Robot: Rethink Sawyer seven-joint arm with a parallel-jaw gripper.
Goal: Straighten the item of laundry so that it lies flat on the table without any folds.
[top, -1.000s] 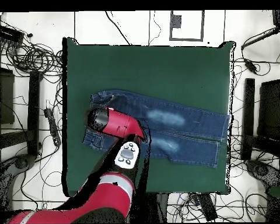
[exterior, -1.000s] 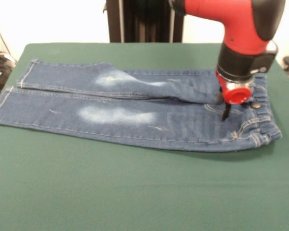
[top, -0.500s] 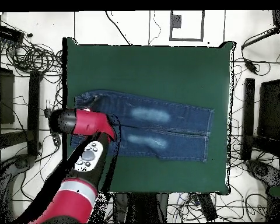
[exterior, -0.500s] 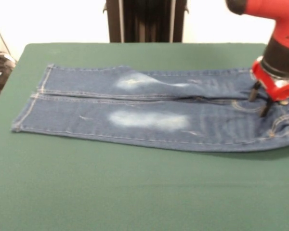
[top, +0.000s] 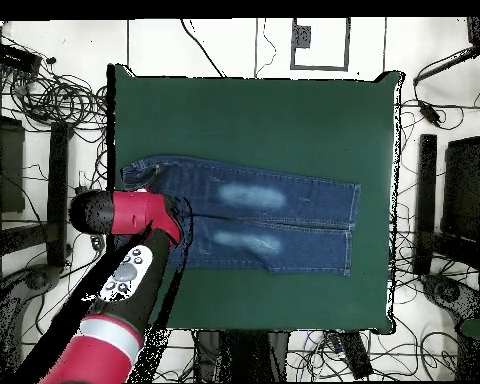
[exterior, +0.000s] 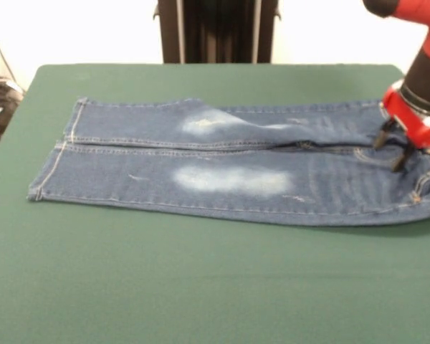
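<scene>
Now the jaws (exterior: 391,149) sit at the waist end of the jeans (exterior: 222,172), their two dark tips spread a little apart and pressed down on or into the denim beside the fly; whether cloth is pinched between them cannot be told from either view. Compared with a second ago, the red wrist has travelled toward the right edge of the front view and the whole garment has slid with it, so the leg hems now lie well in from the surface's (exterior: 201,287) left edge instead of reaching it. The drag has also left the legs side by side: the upper leg still runs nearly parallel to the lower one, with only a shallow ridge left at the crotch, beside the upper faded patch. In the last half second the shift was small, which suggests the pull is near its end. By my reading the flattening is mostly done, though the waistband runs out of the front view, so its state is unknown there. Overhead, the jeans (top: 254,215) show whole, lying left of centre, but the arm (top: 124,270) covers the waist and hides the jaws.
</scene>
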